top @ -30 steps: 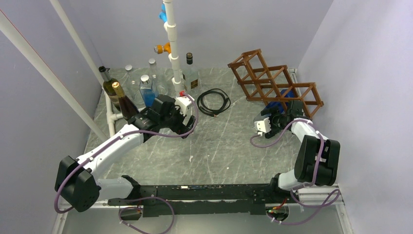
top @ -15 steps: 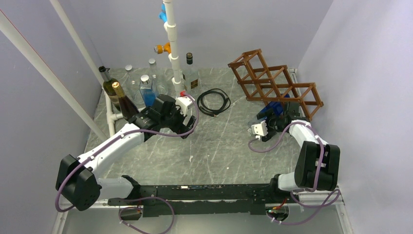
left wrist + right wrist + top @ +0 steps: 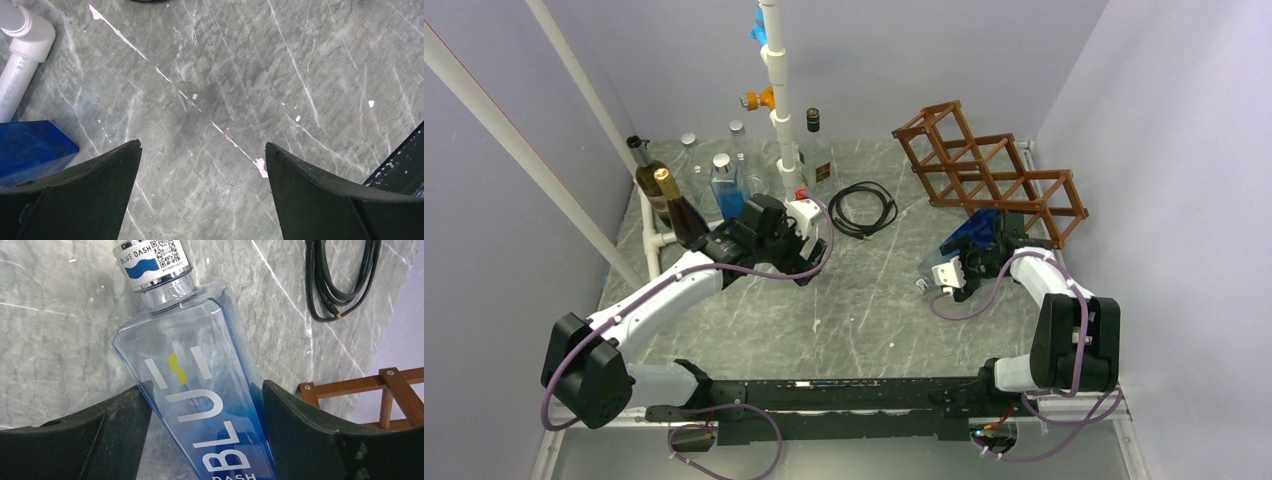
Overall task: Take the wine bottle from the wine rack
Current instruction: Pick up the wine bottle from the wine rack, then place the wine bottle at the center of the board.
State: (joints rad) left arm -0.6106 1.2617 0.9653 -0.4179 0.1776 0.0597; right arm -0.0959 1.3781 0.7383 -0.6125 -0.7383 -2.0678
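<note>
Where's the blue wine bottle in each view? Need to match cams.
Top external: wine bottle right of centre, at the near side of the wine rack.
Left wrist: not in it.
Right wrist: wine bottle centre frame, cap at top, held in the right gripper.
Shared landmark: black cable coil, in top external and right wrist.

My left pincer (image 3: 202,147) hangs spread wide above the grey marble tabletop (image 3: 240,75), its two black fingers (image 3: 85,190) pointing away from me with only white-veined, white-speckled stone showing between them. Beyond my left finger and further out to that side, a white plastic pipe (image 3: 15,70) with an elbow fitting runs off the corner of the view. Partly hidden behind that same finger's outer edge lies a blue, glassy block (image 3: 30,147), cut off by the frame, and I cannot tell what it is. Outside my right finger a black, white-flecked edge (image 3: 400,165) juts in from the side
</note>
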